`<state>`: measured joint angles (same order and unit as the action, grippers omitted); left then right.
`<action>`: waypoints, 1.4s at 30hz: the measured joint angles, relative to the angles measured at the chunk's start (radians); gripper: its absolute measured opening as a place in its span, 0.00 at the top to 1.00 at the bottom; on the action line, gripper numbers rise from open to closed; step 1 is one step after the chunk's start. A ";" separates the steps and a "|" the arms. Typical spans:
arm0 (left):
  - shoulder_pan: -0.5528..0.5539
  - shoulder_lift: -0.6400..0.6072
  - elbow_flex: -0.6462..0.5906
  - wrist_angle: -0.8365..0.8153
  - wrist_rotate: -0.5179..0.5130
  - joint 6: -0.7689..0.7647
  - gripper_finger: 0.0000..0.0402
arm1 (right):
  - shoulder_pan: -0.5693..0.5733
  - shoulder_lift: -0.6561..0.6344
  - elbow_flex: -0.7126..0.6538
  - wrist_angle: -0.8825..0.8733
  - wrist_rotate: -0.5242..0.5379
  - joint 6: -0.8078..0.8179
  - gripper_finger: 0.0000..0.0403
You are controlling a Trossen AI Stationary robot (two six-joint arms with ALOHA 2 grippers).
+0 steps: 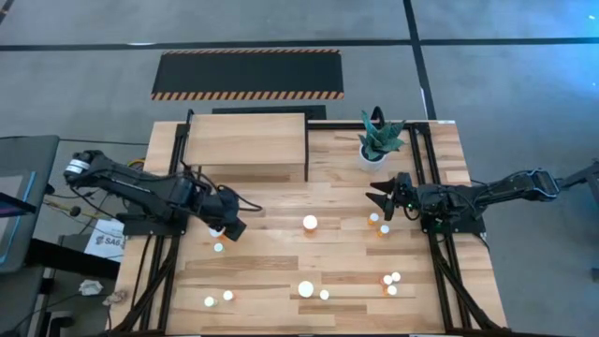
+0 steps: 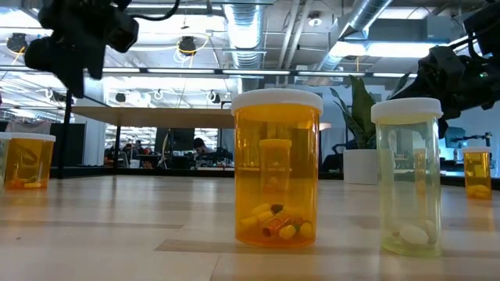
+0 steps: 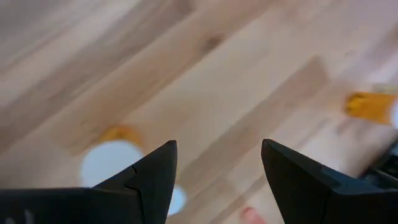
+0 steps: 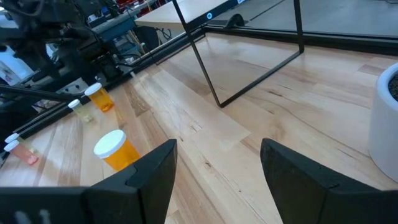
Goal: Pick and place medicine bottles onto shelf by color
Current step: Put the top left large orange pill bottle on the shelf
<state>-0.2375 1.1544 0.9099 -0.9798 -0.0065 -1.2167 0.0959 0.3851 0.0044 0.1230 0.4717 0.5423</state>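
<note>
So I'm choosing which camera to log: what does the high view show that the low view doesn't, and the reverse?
Only the high view shows the striped black mat and the bottles' whole scatter; both views show the wooden shelf and both open hands: left hand over a bottle, right hand beside the plant. Only the low view shows pills inside the orange bottle, the pale bottle's tint, and the room behind. Both show the table and the potted plant.

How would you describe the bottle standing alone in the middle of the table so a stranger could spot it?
Start at the light-wood shelf at the table's back edge, then come forward toward the middle of the wooden table. There stands one orange medicine bottle with a white cap, no other bottle beside it, unlike the pairs and clusters elsewhere.
</note>
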 joint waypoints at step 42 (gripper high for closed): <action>-0.084 0.010 -0.217 0.006 -0.080 -0.162 0.30 | 0.000 0.000 0.000 0.000 0.000 0.000 0.37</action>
<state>-0.3216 1.1648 0.6927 -0.9738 -0.0866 -1.3789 0.0959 0.3847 0.0044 0.1233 0.4718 0.5421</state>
